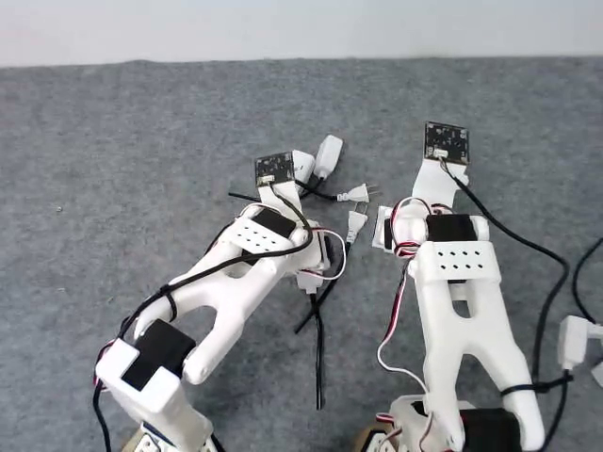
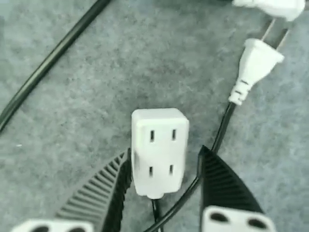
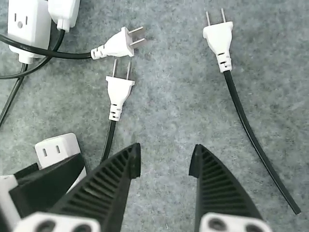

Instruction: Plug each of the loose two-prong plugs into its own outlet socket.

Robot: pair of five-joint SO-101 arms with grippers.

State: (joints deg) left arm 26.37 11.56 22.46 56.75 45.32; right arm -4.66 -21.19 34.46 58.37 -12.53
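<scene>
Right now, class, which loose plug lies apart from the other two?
The straight-cord plug; the outlet-side plug and its neighbour lie close together.

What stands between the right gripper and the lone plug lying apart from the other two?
Likely yes, it can reach; nothing blocks it. The right gripper is open over bare carpet, and the plug lies ahead of it, its cord trailing off to the side.

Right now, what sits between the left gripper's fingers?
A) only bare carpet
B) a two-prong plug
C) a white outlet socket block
C: the left gripper stands open around the white outlet socket block; the nearest two-prong plug lies apart from both.
</scene>
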